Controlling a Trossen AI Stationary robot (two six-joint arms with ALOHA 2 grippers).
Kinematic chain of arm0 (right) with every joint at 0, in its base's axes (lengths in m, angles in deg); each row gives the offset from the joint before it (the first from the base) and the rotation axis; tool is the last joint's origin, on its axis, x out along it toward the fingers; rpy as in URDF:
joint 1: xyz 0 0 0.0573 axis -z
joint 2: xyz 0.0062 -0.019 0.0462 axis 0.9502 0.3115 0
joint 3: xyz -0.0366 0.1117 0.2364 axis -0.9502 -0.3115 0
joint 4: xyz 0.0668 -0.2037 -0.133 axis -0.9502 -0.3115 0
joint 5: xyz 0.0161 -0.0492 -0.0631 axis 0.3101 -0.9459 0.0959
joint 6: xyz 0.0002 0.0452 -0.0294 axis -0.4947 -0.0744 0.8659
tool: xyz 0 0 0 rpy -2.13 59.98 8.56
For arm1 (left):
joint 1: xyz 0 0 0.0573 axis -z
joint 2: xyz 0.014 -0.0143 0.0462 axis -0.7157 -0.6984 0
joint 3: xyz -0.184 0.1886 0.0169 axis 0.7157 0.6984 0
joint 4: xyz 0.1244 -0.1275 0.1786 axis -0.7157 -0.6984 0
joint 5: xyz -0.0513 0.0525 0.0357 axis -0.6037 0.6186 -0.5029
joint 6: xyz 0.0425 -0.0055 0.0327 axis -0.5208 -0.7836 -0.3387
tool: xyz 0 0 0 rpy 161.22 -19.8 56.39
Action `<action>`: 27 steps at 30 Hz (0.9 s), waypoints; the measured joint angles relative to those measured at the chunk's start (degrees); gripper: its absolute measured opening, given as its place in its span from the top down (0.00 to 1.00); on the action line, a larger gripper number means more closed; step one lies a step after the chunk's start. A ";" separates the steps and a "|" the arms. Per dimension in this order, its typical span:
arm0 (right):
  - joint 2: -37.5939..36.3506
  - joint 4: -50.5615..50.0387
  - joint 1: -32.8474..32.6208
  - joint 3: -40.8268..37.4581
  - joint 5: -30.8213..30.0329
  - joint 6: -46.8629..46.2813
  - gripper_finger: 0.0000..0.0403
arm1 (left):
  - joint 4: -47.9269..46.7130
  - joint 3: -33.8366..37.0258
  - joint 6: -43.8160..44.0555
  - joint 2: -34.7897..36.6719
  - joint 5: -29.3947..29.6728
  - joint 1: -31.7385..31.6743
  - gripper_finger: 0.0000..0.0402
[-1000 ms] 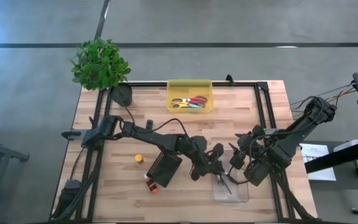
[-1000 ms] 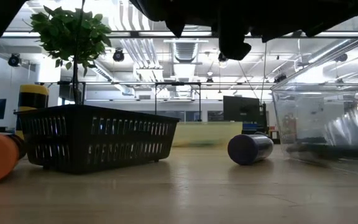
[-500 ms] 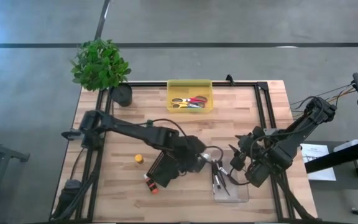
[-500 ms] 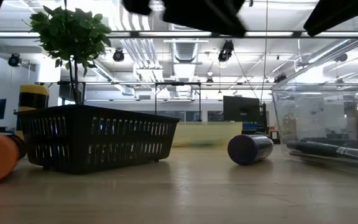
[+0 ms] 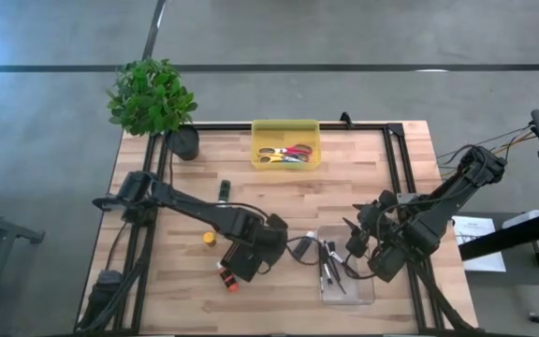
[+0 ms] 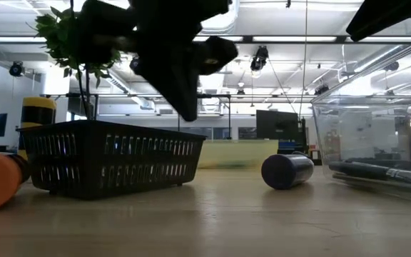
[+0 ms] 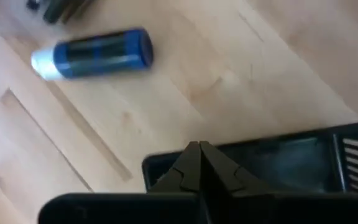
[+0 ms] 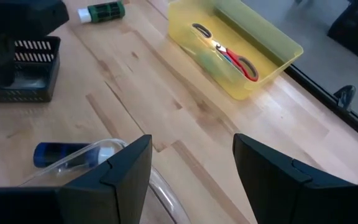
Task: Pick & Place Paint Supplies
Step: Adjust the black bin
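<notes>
The left gripper (image 5: pixel 266 249), fingers pressed together and empty, hangs beside the black basket (image 5: pixel 248 253). The right gripper (image 5: pixel 354 245), fingers spread, hovers at the clear tray (image 5: pixel 368 292), which apparently holds brushes (image 5: pixel 329 271).

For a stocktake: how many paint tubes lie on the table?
4. The green tube lies towards the plant, the orange tube left of the black basket, the red tube at its front corner, the blue tube beside the clear container. More may be hidden.

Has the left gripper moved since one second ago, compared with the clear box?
Yes. In the high view the left gripper has pulled back from the clear box toward the black basket, fingers shut.
</notes>
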 joint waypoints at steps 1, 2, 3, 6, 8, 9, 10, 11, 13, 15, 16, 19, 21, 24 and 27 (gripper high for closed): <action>0.07 0.31 -0.20 -0.07 0.01 0.09 0.45 | -0.04 0.57 0.52 0.00 1.11 -0.13 0.99; 0.10 0.73 -0.44 -0.17 0.01 0.29 0.45 | -0.39 1.28 1.21 0.00 1.88 -0.27 0.99; 0.13 1.44 -0.76 -0.33 0.09 0.74 0.45 | -0.82 2.12 1.93 0.00 2.12 -0.48 0.99; 0.14 4.09 -1.67 -0.90 0.18 2.13 0.45 | -0.56 4.75 3.69 0.00 2.48 -1.43 0.99; 0.16 4.71 -2.38 -1.13 0.22 2.50 0.45 | 1.32 6.48 3.96 0.00 3.40 -1.94 0.99; 0.16 4.92 -2.58 -1.22 0.21 2.51 0.45 | 2.45 7.15 4.40 0.00 3.78 -2.17 0.99; 0.16 5.11 -2.69 -1.28 0.20 2.52 0.45 | 3.39 7.67 4.87 0.00 4.04 -2.49 1.00; 0.16 5.23 -2.71 -1.32 0.20 2.52 0.45 | 4.22 8.05 5.24 0.00 4.25 -2.81 1.00; 0.16 5.25 -2.71 -1.36 0.21 2.50 0.45 | 5.85 8.69 6.11 0.00 4.92 -3.75 1.00; 0.16 5.34 -2.71 -1.36 0.20 2.50 0.45 | 5.96 9.20 6.75 0.00 6.08 -4.85 1.00; 0.16 5.42 -2.71 -1.36 0.21 2.50 0.45 | 5.82 9.36 7.23 0.00 6.69 -5.32 1.00; 0.16 5.46 -2.71 -1.36 0.20 2.52 0.45 | 5.69 10.37 8.18 0.45 7.36 -6.27 1.00; 0.16 5.49 -2.71 -1.36 0.20 2.55 0.45 | 5.15 11.16 8.84 0.78 7.11 -6.83 1.00; 0.16 5.60 -2.71 -1.36 0.20 2.72 0.45 | 3.73 11.85 10.33 1.53 7.45 -7.37 1.00; 0.16 5.60 -2.69 -1.36 0.20 2.72 0.45 | 1.24 11.89 11.44 2.13 7.78 -7.32 1.00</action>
